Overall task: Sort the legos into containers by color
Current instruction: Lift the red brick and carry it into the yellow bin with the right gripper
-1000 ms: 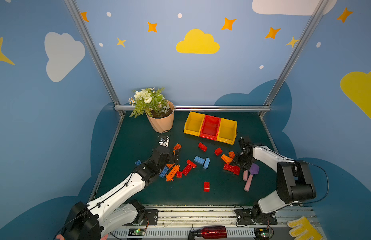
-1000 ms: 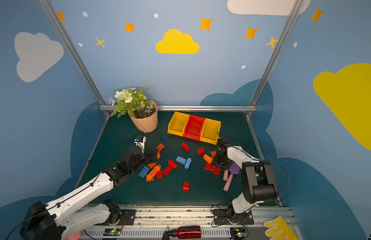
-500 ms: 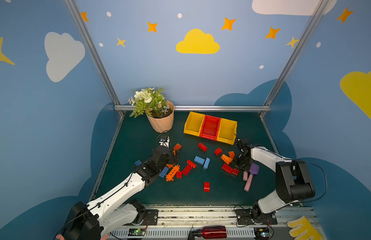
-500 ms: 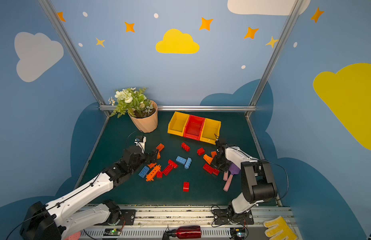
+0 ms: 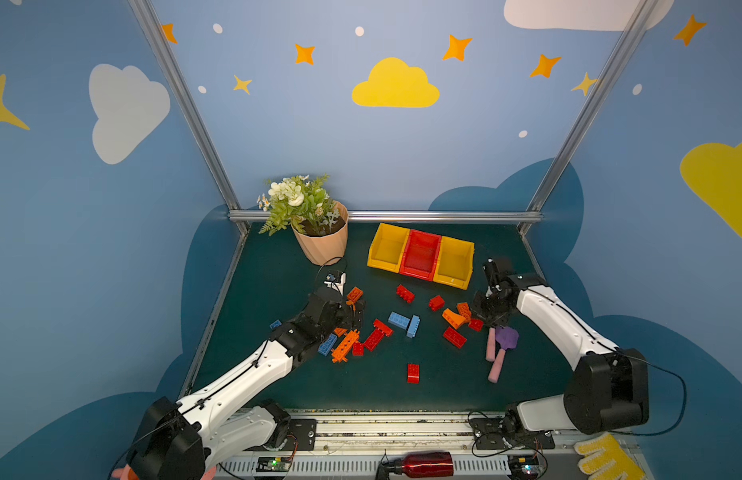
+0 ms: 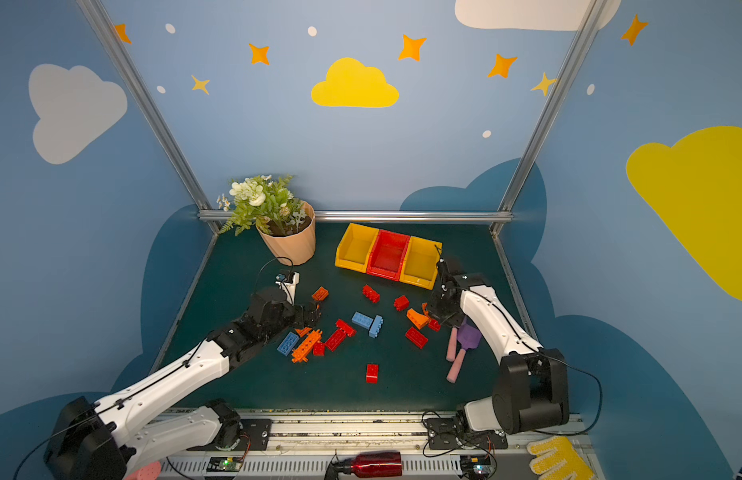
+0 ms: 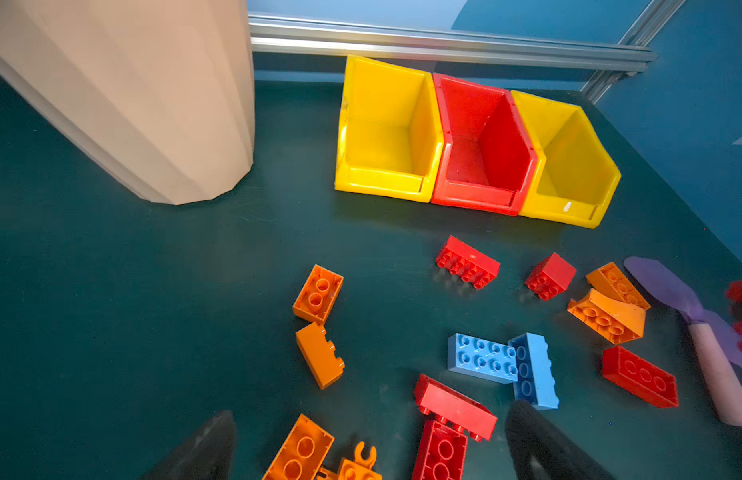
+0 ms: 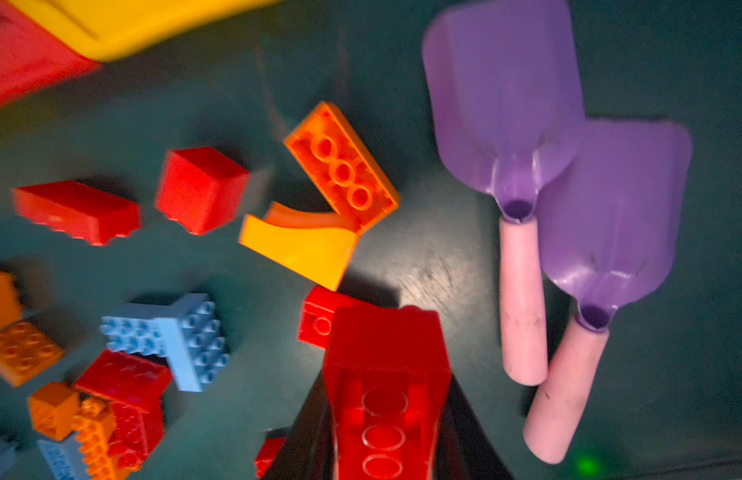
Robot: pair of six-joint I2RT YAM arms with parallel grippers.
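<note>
The right gripper is clamping a long red brick between its fingers, squeezing the two long flat side walls, with the brick's hollow underside facing the wrist camera. The brick is looking rigid, light and smooth, so a hold on the parallel sides near the middle is probably the safest. A pinch on studs or a corner would be risking a slip. Just past the fingertips a small red brick is lying, and beyond it an orange sloped brick. The left gripper is hanging with fingers wide apart over scattered legos. Farther ahead of both, the containers are standing empty.
</note>
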